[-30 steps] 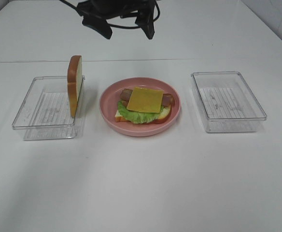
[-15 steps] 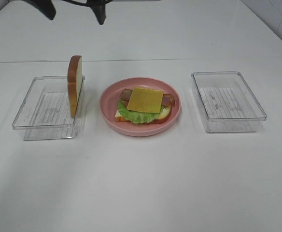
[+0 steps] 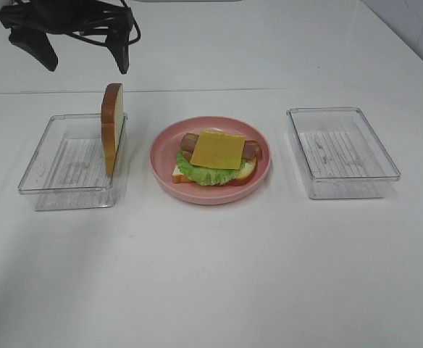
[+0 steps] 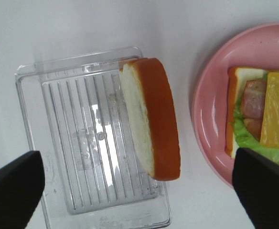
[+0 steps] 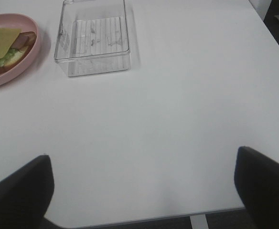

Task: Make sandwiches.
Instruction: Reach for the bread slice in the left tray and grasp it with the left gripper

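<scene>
Left wrist view shows the top bread slice [image 4: 149, 119] on edge in the left tray [image 4: 58, 157], centred between the left gripper [image 4: 139, 191] jaws, wide apart and empty, long axis crossing their gap, right gripper [image 5: 144, 191] likewise open, far off

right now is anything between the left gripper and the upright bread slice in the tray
Nothing visible. The left gripper hangs open above the upright bread slice, which stands on edge against the wall of the clear tray, with only open air between them.
</scene>
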`<state>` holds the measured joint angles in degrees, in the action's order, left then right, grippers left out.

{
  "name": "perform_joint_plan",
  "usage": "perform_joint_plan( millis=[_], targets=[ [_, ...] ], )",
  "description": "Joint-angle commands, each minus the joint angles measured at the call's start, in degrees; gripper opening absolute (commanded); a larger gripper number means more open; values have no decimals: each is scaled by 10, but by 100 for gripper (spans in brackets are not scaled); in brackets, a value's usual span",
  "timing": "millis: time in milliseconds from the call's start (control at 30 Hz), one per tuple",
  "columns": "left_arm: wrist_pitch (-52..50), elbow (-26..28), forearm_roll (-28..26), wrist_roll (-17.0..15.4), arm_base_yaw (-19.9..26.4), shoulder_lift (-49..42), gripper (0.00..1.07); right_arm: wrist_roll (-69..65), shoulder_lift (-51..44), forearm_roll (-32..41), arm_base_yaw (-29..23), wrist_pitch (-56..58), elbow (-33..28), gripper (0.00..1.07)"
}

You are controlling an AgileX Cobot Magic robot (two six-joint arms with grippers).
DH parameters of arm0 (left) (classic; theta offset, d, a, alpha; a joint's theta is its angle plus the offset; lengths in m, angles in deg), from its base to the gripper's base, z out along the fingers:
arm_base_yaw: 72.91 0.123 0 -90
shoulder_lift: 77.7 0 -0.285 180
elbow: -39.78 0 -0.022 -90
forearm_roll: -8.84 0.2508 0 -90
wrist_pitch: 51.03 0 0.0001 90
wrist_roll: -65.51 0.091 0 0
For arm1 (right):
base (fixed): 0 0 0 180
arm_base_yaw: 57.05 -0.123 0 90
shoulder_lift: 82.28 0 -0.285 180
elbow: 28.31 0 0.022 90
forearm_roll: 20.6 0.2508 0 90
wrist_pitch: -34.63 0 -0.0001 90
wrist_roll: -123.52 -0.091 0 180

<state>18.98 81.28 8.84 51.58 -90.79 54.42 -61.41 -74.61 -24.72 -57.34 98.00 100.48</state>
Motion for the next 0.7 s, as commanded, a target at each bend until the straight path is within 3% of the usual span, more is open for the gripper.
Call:
perform_joint_plan(
  millis=[33,700],
  targets=[
    [55,-3,0,-5,1,22,100,4,-19,1,4,-4,-2,98],
    [22,29,-13,-3,1,109,98,4,-18,1,4,-4,-2,98]
  ],
)
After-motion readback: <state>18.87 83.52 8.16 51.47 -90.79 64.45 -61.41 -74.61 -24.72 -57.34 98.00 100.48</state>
